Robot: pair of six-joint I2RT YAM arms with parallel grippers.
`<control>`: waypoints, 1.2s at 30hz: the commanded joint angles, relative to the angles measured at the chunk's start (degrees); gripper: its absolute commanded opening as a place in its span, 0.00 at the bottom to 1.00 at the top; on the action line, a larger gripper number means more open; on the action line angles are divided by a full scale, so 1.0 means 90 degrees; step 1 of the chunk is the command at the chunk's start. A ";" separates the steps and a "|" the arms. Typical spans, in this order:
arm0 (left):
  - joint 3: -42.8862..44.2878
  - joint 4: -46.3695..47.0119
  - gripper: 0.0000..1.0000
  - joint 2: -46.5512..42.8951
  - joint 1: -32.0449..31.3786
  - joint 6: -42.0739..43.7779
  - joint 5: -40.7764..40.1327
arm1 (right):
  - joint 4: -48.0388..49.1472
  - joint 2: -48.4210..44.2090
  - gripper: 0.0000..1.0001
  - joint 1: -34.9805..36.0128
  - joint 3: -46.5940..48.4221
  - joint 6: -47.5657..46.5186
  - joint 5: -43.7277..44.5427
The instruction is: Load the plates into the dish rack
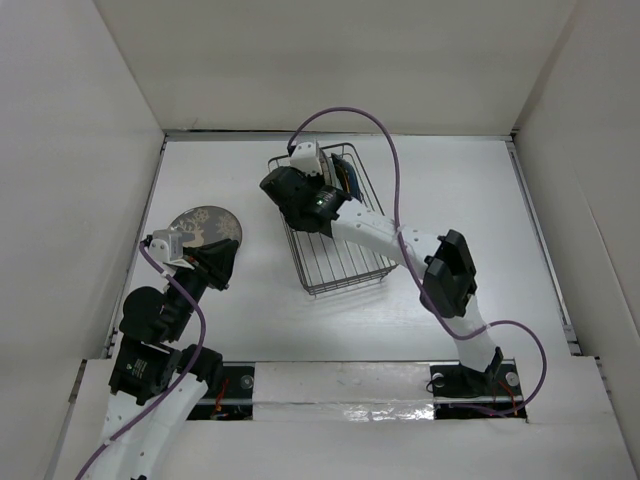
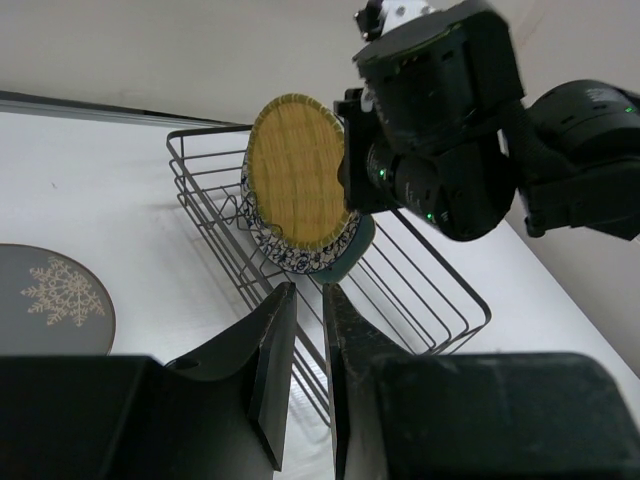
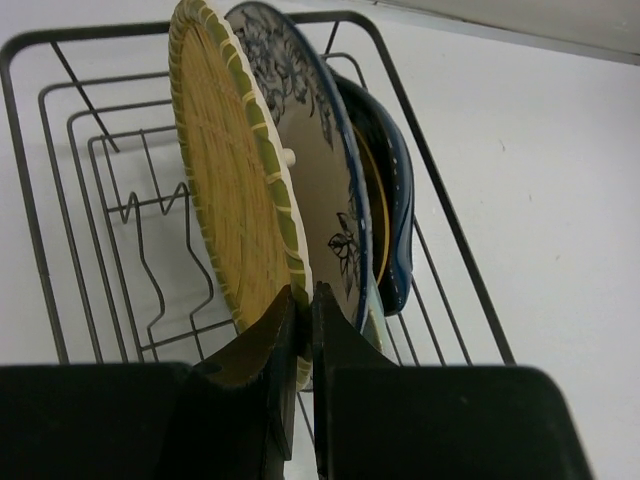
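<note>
The wire dish rack (image 1: 340,270) stands mid-table. My right gripper (image 3: 303,295) is shut on the rim of a yellow round plate (image 3: 230,190) with a green edge, holding it upright inside the rack (image 3: 20,130). Behind it stand the patterned round plate (image 3: 315,170) and the dark blue leaf-shaped plate (image 3: 395,200). The grey floral plate (image 1: 205,226) lies flat at the left. My left gripper (image 1: 222,262) hovers just beside it. Its jaws (image 2: 308,290) are almost together and empty, pointing at the rack (image 2: 420,290).
White walls enclose the table on three sides. The right arm (image 1: 445,270) reaches across the far part of the rack. The rack's near half holds only bare tines (image 3: 150,250).
</note>
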 commanded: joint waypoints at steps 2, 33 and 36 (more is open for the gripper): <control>-0.0018 0.0307 0.15 0.0012 0.0038 0.0044 0.0084 | 0.0466 -0.0040 0.00 -0.0044 -0.0205 0.0151 0.0229; -0.0018 0.0258 0.18 0.0100 0.0038 -0.0005 -0.0238 | 0.1862 -0.1446 0.53 0.0365 -0.1309 -0.0142 -0.1516; 0.0001 0.0249 0.18 0.0003 0.0038 -0.0014 -0.0384 | 0.2087 -0.1223 0.16 0.0531 -0.1183 -0.0007 -0.2432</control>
